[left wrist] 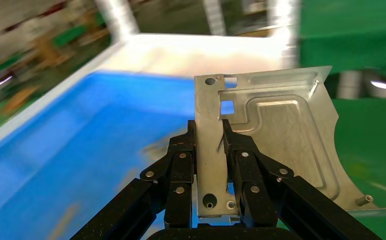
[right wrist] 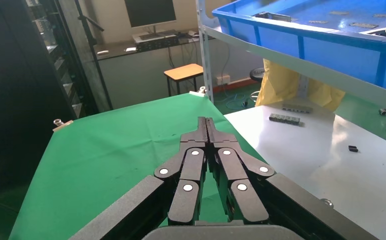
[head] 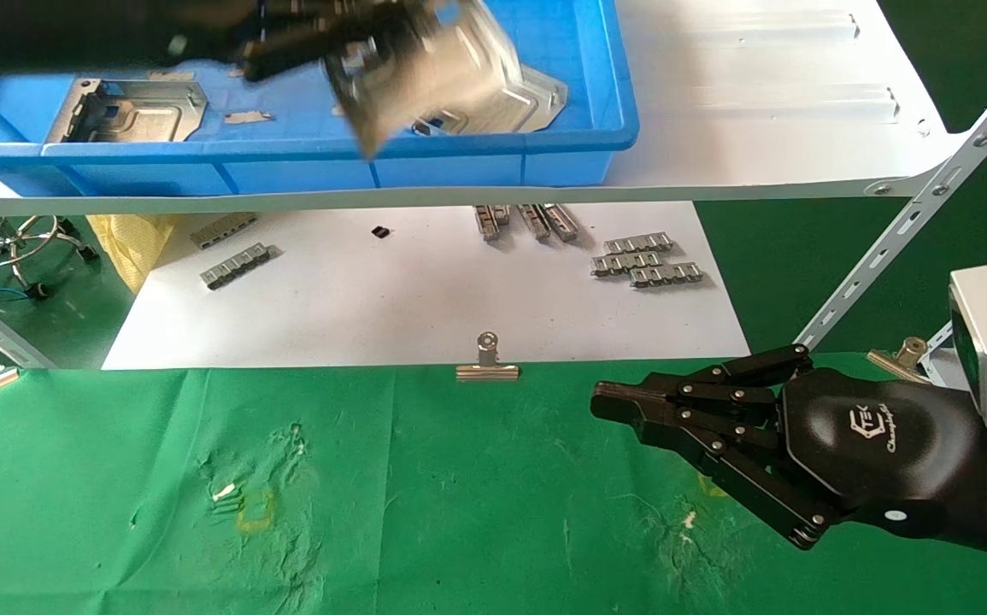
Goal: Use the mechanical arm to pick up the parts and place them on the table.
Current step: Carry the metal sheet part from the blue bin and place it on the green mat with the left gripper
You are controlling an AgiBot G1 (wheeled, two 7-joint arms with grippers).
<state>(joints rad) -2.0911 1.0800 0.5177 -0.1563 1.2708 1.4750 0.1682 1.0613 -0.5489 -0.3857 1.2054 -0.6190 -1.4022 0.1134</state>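
My left gripper (head: 348,51) is shut on a silver sheet-metal part (head: 425,73) and holds it in the air above the blue tray (head: 288,158). In the left wrist view the fingers (left wrist: 183,160) clamp the part's folded slotted edge (left wrist: 210,145), with the ribbed plate (left wrist: 286,135) standing out to one side. Two more parts lie in the tray, one at its left (head: 130,107) and one under the held part (head: 536,98). My right gripper (head: 608,401) is shut and empty, hovering high over the green cloth table (head: 425,512) at the right; it also shows in the right wrist view (right wrist: 206,122).
The tray stands on a white shelf board (head: 766,94) with slotted metal braces (head: 912,213). Below lies a white sheet (head: 425,290) with small grey ridged strips (head: 647,259). A silver binder clip (head: 487,359) sits on the cloth's far edge.
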